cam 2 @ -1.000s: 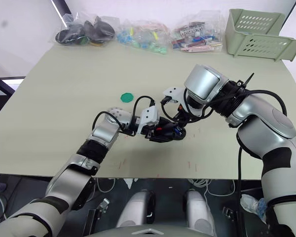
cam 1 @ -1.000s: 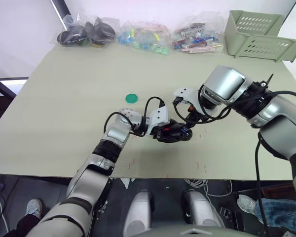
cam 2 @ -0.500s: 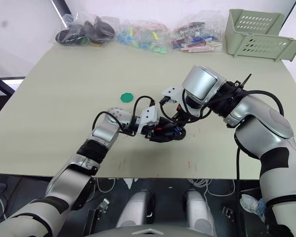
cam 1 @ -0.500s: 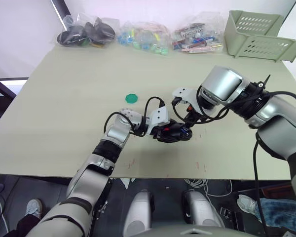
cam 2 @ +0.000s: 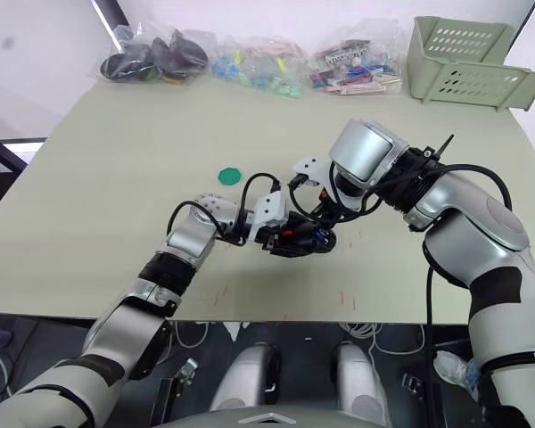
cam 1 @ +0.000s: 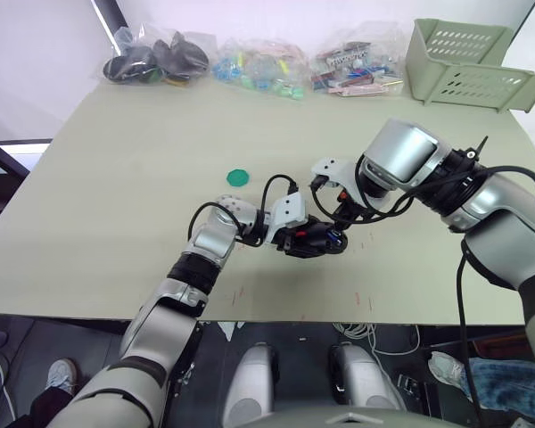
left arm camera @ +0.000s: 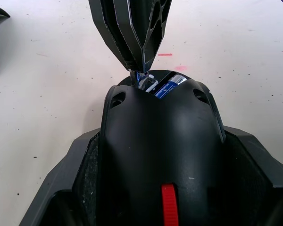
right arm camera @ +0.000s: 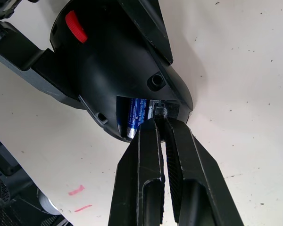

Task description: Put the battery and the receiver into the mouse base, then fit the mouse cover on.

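Note:
My left gripper (cam 1: pixel 298 239) is shut on the black mouse base (left arm camera: pixel 162 141), whose red mark faces its wrist camera, and holds it low over the table's near middle. The blue battery (right arm camera: pixel 135 114) lies in the open bay at the base's rear. My right gripper (right arm camera: pixel 159 121) comes in from the right with its fingers pinched together, its tips right at that bay beside the battery. A tiny dark plug, the receiver (right arm camera: pixel 159 109), sits at those tips, at the slot's mouth. The mouse cover is only partly in view.
A round green disc (cam 1: pixel 239 176) lies on the table left of and beyond the grippers. Clear bags of parts (cam 1: pixel 250 62) line the far edge, and a pale green basket (cam 1: pixel 468 62) stands at the far right corner.
The right arm has edged slightly left toward the base, its tips staying at the rear bay. The left gripper and the base have not moved.

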Controlling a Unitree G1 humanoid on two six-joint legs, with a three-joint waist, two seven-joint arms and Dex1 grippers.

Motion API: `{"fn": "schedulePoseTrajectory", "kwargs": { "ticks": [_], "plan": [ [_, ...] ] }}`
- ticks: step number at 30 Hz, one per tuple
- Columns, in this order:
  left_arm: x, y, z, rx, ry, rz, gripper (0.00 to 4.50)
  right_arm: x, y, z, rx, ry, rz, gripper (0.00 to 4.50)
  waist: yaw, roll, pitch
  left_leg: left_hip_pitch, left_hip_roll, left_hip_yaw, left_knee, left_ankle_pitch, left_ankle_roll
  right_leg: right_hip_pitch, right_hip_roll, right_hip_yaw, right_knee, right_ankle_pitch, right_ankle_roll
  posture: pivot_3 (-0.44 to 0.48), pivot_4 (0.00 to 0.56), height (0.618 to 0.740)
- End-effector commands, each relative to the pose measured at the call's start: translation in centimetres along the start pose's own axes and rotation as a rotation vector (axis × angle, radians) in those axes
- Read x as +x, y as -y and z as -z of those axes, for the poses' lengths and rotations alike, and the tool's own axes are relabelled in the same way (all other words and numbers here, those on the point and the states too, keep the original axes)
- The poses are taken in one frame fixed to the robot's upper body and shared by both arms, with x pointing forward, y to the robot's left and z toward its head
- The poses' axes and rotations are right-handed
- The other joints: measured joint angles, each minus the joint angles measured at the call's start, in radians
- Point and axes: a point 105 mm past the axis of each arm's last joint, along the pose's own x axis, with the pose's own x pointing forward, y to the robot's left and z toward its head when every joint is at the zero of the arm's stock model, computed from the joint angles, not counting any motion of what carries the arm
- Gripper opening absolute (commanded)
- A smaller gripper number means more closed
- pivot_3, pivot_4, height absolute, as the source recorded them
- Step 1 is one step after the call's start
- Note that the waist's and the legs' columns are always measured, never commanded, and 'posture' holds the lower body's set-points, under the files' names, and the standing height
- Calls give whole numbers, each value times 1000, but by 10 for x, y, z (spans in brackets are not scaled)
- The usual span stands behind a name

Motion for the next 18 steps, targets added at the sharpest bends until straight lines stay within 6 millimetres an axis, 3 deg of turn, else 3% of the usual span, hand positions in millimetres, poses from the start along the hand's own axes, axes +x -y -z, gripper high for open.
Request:
{"fn": "schedulePoseTrajectory", "kwargs": {
  "ticks": [1,9,18],
  "plan": [
    [2,-2,-10,25,34,-10,2965,-2,-11,-4,-19,24,-53,0,0,0,0,0,0,0,0,0,0,0,0,0,0,0,0,0,150,740],
    [2,-2,-10,25,35,-12,2965,-2,-11,-3,-20,24,-51,0,1,0,0,0,0,0,0,0,0,0,0,0,0,0,0,0,150,740],
    [2,-1,-9,26,32,-9,2965,-1,4,-3,-16,32,3,0,1,0,0,0,0,0,0,0,0,0,0,0,0,0,0,0,150,740]
  ]
}}
